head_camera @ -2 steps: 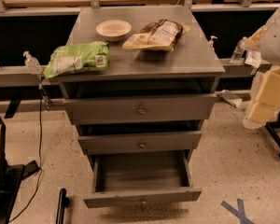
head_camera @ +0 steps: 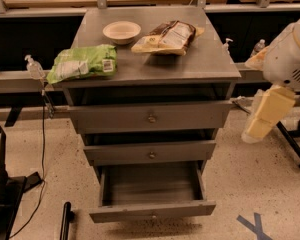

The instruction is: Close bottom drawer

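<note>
**Grey metal three-drawer cabinet [head_camera: 210, 59], seen from above and in front.** The bottom drawer [head_camera: 151, 191], a slim grey one with a small round knob, is pulled far out and empty. Its flat front sits well forward of the two drawers above and lies low and to the left of the gripper.

The cream-coloured two-finger gripper [head_camera: 257, 126] hangs tip-down from the white arm off the cabinet's right side. It is higher than the wide grey top drawer [head_camera: 151, 116] and the mid-sized grey middle drawer [head_camera: 151, 153], and it touches nothing. Whether it is open or closed cannot be told.

This raised, sideways position suggests the approach is still under way. To close the drawer, the gripper would probably need to drop in front of the drawer face and push it squarely inward.

A crinkled green bag [head_camera: 82, 63], a shallow white bowl [head_camera: 121, 32] and a brown-and-cream packet [head_camera: 167, 36] rest on the cabinet top. They are to the left of the gripper, clear of any such push.
</note>
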Robot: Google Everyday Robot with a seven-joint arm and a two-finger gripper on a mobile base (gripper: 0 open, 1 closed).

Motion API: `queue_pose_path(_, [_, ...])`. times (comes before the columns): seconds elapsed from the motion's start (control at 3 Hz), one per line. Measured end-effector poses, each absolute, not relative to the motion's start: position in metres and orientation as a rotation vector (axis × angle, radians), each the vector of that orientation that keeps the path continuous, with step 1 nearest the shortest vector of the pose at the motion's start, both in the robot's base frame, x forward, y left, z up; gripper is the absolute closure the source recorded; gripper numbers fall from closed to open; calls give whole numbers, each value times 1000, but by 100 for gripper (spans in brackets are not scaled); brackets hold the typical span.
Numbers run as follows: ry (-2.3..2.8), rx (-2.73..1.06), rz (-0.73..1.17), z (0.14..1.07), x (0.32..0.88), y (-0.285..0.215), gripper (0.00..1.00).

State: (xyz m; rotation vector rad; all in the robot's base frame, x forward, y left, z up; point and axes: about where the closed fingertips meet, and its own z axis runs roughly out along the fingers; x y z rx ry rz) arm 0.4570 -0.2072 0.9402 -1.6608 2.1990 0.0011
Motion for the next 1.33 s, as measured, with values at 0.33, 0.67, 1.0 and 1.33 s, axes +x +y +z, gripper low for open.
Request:
queue_pose_path(0.33, [2123,-1616,363,825,461,-164,0])
queue_pose_path(0.67, [2126,-1580,399,820,459,-152,0])
queue_pose_path(1.0, [2127,-1583,387,823,460,-154,0])
queue_pose_path(1.33, [2090,-1640,427,785,465,-146,0])
